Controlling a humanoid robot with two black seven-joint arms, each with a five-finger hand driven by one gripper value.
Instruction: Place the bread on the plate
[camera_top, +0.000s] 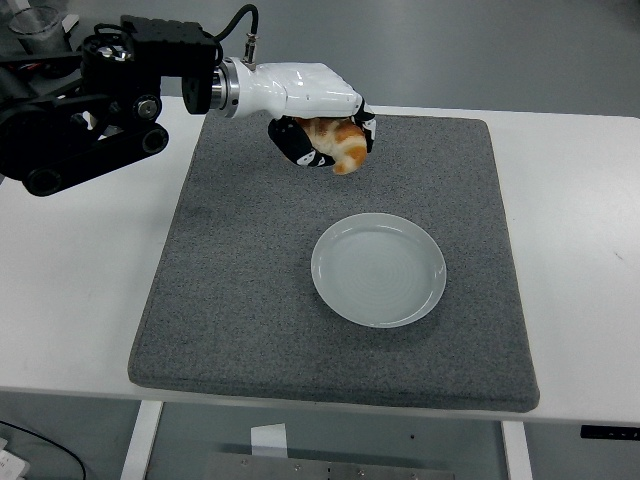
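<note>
Left robot hand, white-shelled, has its fingers clamped on the golden bread, carried in the air above the grey mat, at eleven o'clock from the empty pale plate. That mat covers most of the white desk. Grey floor lies beyond. A clear cup stands at ten o'clock, far corner.

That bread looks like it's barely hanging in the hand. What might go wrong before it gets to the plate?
The croissant sticks out below the left hand, so it may slip out onto the grey mat. The plate is small and shallow; released off-centre, the croissant might land on the rim or roll off.
</note>
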